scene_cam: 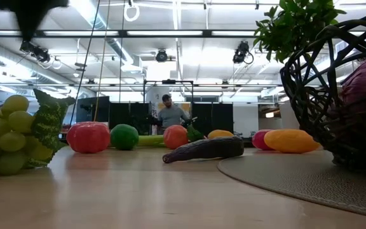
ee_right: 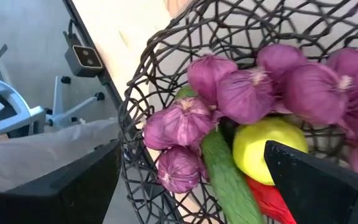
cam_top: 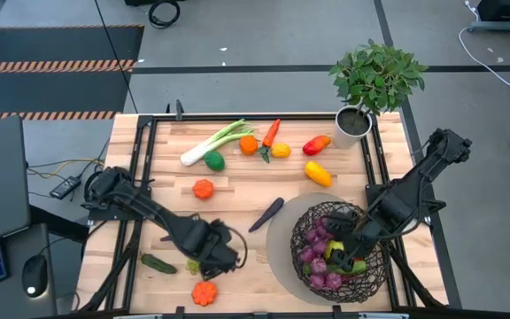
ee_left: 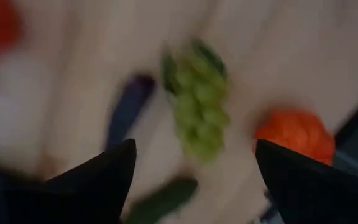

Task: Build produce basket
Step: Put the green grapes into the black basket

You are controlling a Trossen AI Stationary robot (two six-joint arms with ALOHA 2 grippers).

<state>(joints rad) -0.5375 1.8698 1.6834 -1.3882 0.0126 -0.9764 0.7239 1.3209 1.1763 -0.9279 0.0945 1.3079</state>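
Note:
The dark wire basket (cam_top: 372, 276) stands on a round grey mat (cam_top: 282, 239) at the near right. It holds purple bulbs (ee_right: 244, 93), a yellow-green fruit (ee_right: 263, 146), a cucumber (ee_right: 225, 177) and a red piece. My right gripper (cam_top: 348, 248) (ee_right: 191, 149) hangs open over the basket, touching nothing. Near the front left, my left gripper (cam_top: 212, 257) (ee_left: 194, 146) points down, open, above a bunch of green grapes (ee_left: 197, 106) (cam_top: 191, 266) lying on the table. More produce lies around: a cucumber (cam_top: 158, 263), an orange pumpkin (cam_top: 204, 293) and a dark eggplant (cam_top: 266, 213).
Along the far side lie a leek (cam_top: 215, 142), a lime (cam_top: 213, 160), an orange (cam_top: 249, 144), a carrot (cam_top: 271, 135) and peppers (cam_top: 317, 144). A second pumpkin (cam_top: 203, 188) sits mid-left. A potted plant (cam_top: 374, 84) stands at the far right corner. A person (scene_cam: 170, 114) stands far behind the table.

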